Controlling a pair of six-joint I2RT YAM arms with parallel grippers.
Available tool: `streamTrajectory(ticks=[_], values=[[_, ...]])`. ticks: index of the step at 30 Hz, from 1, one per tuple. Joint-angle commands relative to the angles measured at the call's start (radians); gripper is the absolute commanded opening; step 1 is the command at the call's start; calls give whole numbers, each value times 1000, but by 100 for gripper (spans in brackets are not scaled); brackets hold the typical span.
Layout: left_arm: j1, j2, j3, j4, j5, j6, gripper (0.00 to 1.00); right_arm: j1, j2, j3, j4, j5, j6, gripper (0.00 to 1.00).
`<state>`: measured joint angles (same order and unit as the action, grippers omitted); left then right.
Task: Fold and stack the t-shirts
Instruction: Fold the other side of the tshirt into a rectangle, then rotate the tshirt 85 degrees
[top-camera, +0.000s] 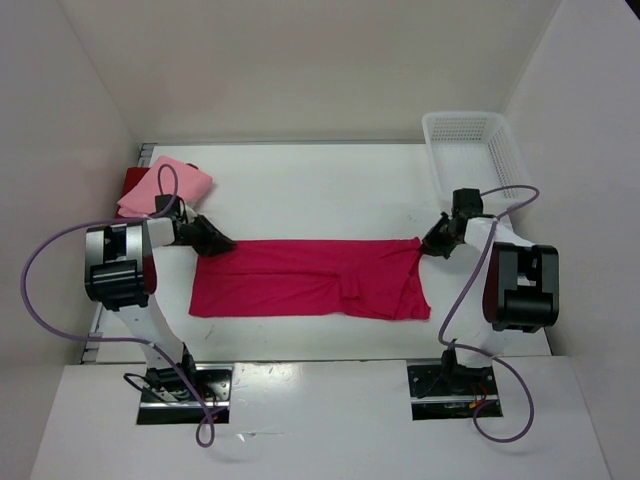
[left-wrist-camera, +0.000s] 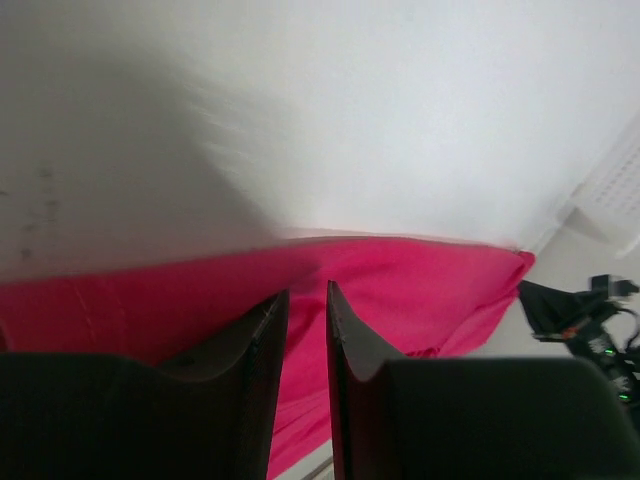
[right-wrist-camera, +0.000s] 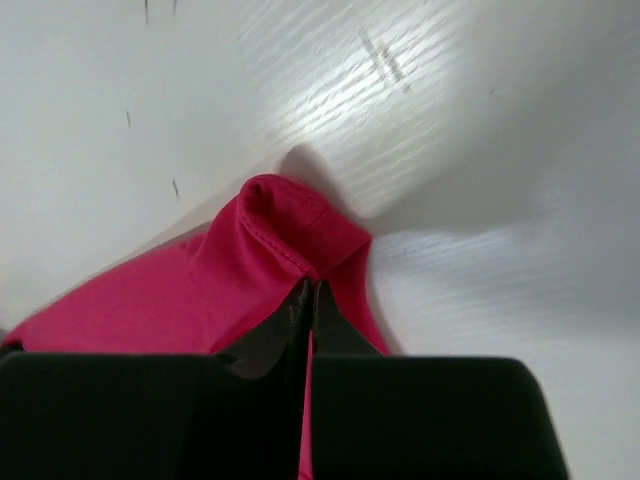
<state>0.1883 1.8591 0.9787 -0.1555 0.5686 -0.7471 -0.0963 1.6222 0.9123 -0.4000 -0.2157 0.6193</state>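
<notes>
My right gripper (right-wrist-camera: 306, 300) is clamped on the far right corner of the magenta t-shirt (top-camera: 300, 280), which lies flat on the surface (top-camera: 320, 190). My left gripper (left-wrist-camera: 307, 310) is narrowed over the far left corner; I cannot tell if it grips. With only 1 corner held, the fold would likely skew.

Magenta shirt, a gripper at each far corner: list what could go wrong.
The right gripper pinches only a small corner of the magenta shirt; it could slip free.
The left gripper shows a gap between its fingers, so its hold looks doubtful.
Its arm could nudge the nearby light pink shirt.
</notes>
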Motion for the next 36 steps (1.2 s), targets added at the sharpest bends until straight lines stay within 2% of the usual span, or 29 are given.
streamTrajectory(ticks=[1, 4, 6, 8, 9, 12, 15, 18, 20, 21, 22, 23, 25, 29, 34, 36], values=[[49, 40, -38, 13, -41, 0, 30, -34, 42, 3, 99, 45, 13, 0], [59, 31, -38, 13, -50, 0, 30, -34, 91, 16, 119, 15, 23, 0], [59, 18, -38, 2, -50, 0, 30, -34, 113, 25, 139, 6, 33, 9], [59, -4, -47, 2, -30, 0, 30, -34, 101, 34, 141, -10, 33, 24], [59, -26, -48, 2, -30, 0, 30, -34, 88, 34, 141, -10, 33, 35], [59, -87, -38, -24, -30, 0, 30, -34, 3, 45, 76, -10, 8, 45], [50, -168, -5, -56, -30, 9, 30, -25, -123, 45, 12, 15, -3, 50], [-16, -230, 29, -85, -68, 31, 30, 33, -208, 36, -48, 26, -3, 50], [-64, -239, 54, -96, -78, 43, 30, 88, -220, 24, -71, 35, 9, 34], [-81, -253, 63, -105, -88, 43, 30, 160, -229, 13, -91, 35, 32, 24], [-96, -253, 63, -105, -88, 58, 30, 196, -229, 13, -91, 35, 48, 8], [-113, -253, 78, -105, -99, 74, 30, 231, -216, -9, -91, -11, 66, 4], [-159, -253, 91, -128, -108, 89, 21, 315, -188, -42, -76, -49, 127, 2], [-207, -287, 91, -128, -118, 112, 9, 363, -115, -66, -45, -73, 171, 2], [-228, -305, 72, -128, -96, 135, 5, 363, 13, -9, -16, -48, 162, 2], [-240, -316, 72, -128, -96, 135, 3, 363, 117, 37, -5, -39, 152, 2]])
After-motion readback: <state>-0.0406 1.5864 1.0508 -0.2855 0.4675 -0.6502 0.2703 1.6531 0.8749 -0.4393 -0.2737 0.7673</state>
